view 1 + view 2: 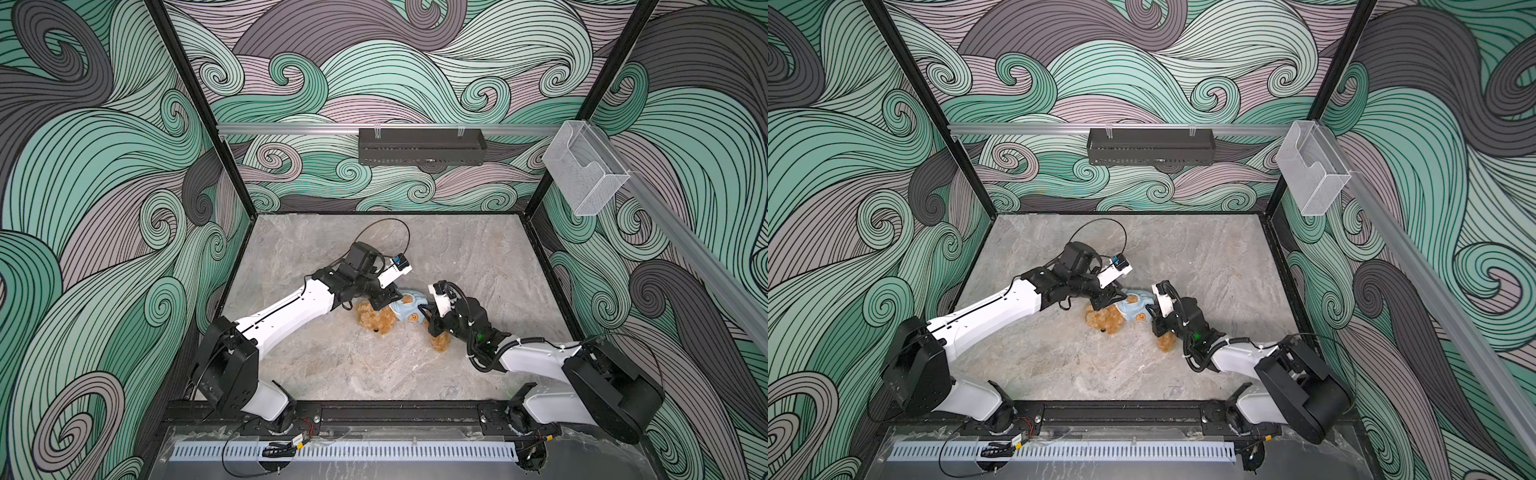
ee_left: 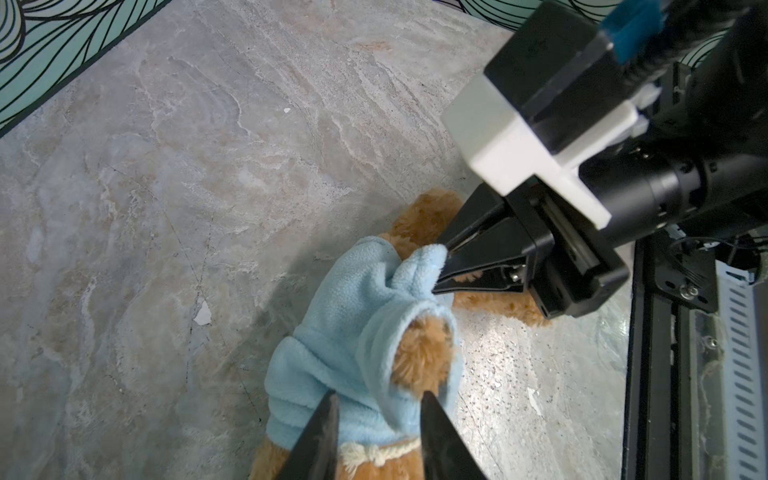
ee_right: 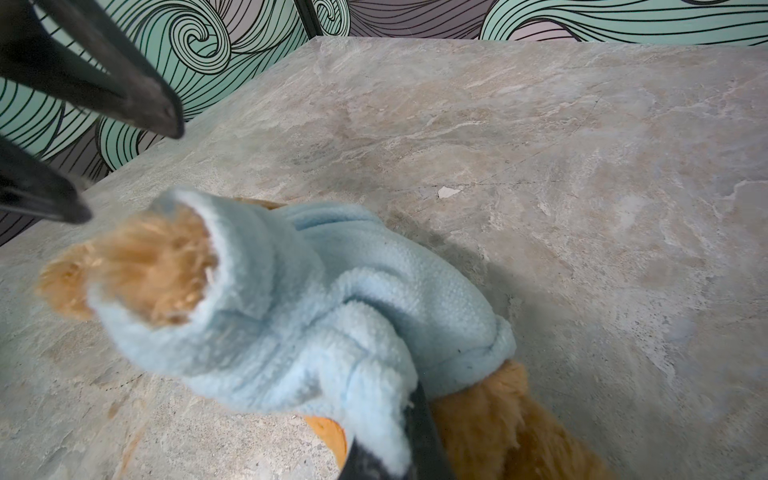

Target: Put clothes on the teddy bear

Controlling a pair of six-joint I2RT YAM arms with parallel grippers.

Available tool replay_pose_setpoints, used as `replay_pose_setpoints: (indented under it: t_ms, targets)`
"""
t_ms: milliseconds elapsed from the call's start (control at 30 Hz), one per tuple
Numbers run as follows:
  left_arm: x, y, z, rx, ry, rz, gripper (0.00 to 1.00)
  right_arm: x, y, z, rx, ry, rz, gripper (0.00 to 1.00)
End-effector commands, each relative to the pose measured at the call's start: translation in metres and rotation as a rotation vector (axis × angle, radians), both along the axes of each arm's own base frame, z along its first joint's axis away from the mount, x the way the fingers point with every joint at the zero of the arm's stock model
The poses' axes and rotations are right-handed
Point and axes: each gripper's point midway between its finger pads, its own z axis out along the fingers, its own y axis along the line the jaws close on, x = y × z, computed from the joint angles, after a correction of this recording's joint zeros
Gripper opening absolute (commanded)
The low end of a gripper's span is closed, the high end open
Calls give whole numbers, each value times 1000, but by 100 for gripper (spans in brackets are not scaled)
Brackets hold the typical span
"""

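The shaggy golden-brown plush teddy bear [image 1: 376, 320] lay mid-table on the grey marbled tabletop [image 1: 457, 257], head toward nine o'clock. It wore a light-blue fleece garment [image 1: 404, 309] with a tan bear-face patch [image 1: 413, 316]. The right claw [image 2: 440, 268] was pinched tight on a garment fold. The left claw [image 3: 129, 172] stood partly parted, holding nothing.

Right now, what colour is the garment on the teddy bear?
Light blue. The garment on the teddy bear shows best in the right wrist view.
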Motion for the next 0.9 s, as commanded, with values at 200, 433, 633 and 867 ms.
replay_pose_setpoints:
  t_ms: [200,433,633,867]
  targets:
    - [-17,-25,20,-6,-15,-163,33,-6,-6,-20,-47,56,2,0]
    - [-10,-31,3,78,1,-177,25,-7,-6,-20,-42,58,2,0]
    - [-14,-33,-5,101,32,-209,26,-8,-8,-20,-47,55,-2,0]
    - [-14,-29,-20,157,41,-211,26,-7,-8,-21,-45,60,-4,0]
